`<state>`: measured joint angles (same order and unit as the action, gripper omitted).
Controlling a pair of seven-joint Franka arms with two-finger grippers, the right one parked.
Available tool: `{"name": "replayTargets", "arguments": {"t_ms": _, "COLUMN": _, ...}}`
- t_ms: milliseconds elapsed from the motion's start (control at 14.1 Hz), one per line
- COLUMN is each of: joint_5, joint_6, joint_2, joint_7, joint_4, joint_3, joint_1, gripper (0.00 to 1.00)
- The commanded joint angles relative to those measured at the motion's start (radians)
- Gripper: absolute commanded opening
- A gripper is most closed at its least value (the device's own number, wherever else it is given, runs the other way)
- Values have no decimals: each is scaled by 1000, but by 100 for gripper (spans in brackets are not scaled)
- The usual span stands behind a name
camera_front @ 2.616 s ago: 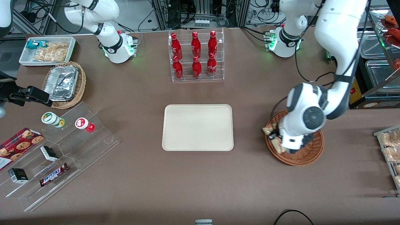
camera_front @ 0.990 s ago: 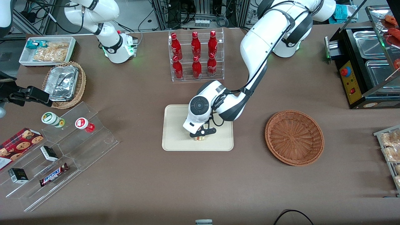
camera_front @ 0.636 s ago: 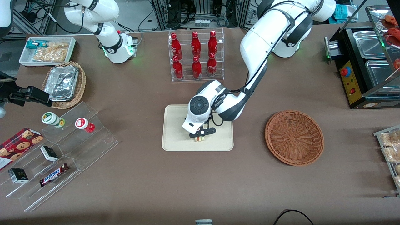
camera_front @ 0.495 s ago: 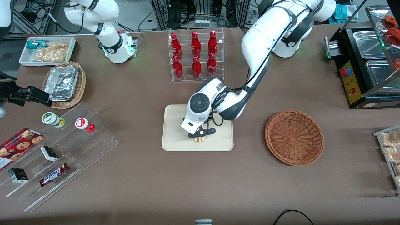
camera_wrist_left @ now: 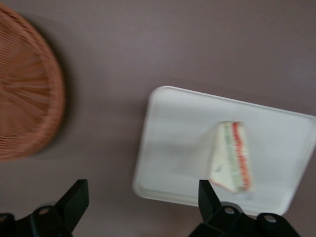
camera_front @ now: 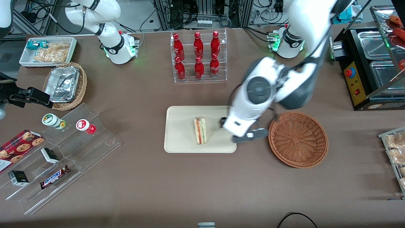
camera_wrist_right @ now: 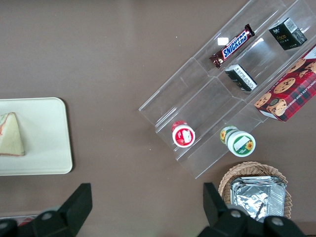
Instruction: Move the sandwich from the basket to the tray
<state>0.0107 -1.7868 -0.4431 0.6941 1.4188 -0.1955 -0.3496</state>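
The sandwich (camera_front: 200, 130) lies on its side on the tray (camera_front: 180, 133), near the tray's middle, its red-orange and green filling stripe facing up and nothing touching it. The gripper (camera_front: 239, 131) hangs above the desk (camera_front: 202, 183) over the gap between the tray's edge and the basket (camera_front: 298, 139), clear of the sandwich, with its fingers (camera_wrist_left: 210, 198) spread wide apart and holding nothing. The reddish-brown woven basket sits on the desk toward the working arm's end, apart from the tray, with nothing visible inside it.
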Motion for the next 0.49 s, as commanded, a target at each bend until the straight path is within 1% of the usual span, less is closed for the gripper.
{"name": "replayTargets", "arguments": {"t_ms": 0, "joint_5": -9, "joint_6": -14, "joint_2": 237, "joint_7": -175, "joint_4": 297, "joint_3": -9, "joint_1": 125, "gripper": 99}}
{"name": "replayTargets", "arguments": {"t_ms": 71, "joint_5": -9, "joint_6": 1, "joint_2": 288, "joint_7": -218, "joint_4": 343, "joint_3": -9, "joint_1": 173, "gripper": 99}}
{"name": "replayTargets", "arguments": {"t_ms": 141, "joint_5": -9, "joint_6": 35, "joint_2": 323, "joint_7": -252, "joint_4": 359, "joint_3": -9, "joint_1": 205, "gripper": 99}}
{"name": "replayTargets", "arguments": {"t_ms": 283, "joint_5": -8, "joint_6": 124, "joint_2": 368, "joint_7": -319, "joint_4": 351, "joint_3": -9, "joint_1": 276, "gripper": 100}}
{"name": "replayTargets", "arguments": {"t_ms": 424, "joint_5": -8, "joint_6": 153, "joint_2": 417, "joint_7": -357, "joint_4": 351, "joint_3": -7, "joint_1": 323, "gripper": 100}}
